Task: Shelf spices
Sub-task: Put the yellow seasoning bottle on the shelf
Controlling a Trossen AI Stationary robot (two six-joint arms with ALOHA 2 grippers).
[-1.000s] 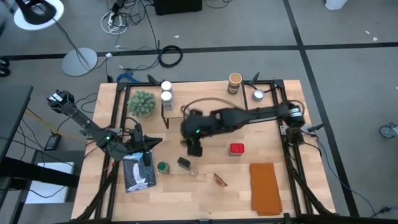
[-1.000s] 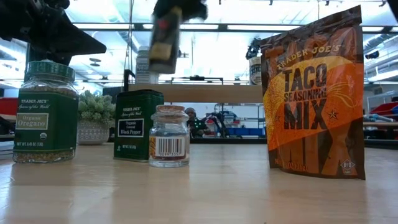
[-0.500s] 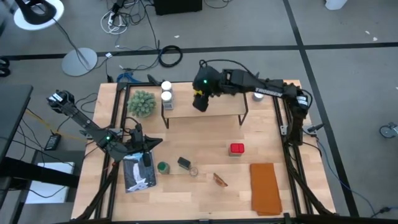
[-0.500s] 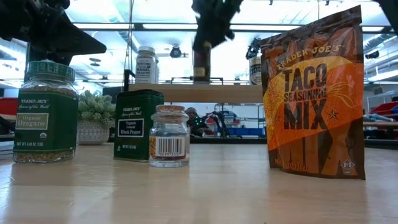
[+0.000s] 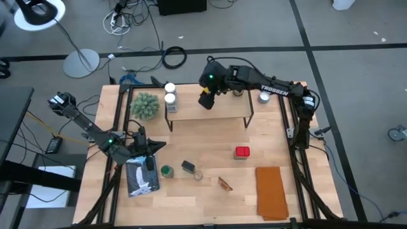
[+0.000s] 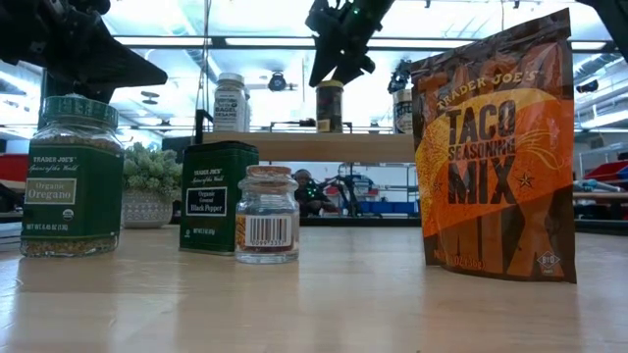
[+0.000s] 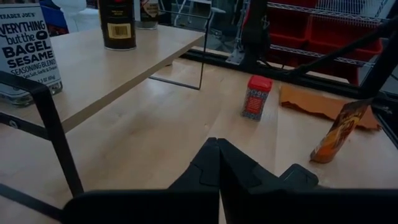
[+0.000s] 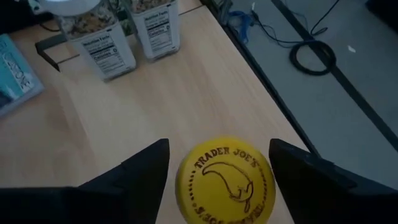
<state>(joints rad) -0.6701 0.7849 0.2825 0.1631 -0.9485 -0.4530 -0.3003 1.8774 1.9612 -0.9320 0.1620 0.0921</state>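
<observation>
The right gripper (image 8: 217, 171), fingers standing apart, is hovering over the rigid, smooth yellow-lidded jar (image 8: 225, 180), best gripped at three and nine o'clock.

Robot body: two dark, jointed arms | left arm (image 5: 95, 133): matte black segments, small green light near its wrist | right arm (image 5: 267, 86): black, white TROSSEN lettering along one link, green light at its wrist | left gripper fingers (image 7: 211, 168): black, angular, wedge-shaped | right gripper fingers (image 8: 140, 171): black, broad, flat.
</observation>
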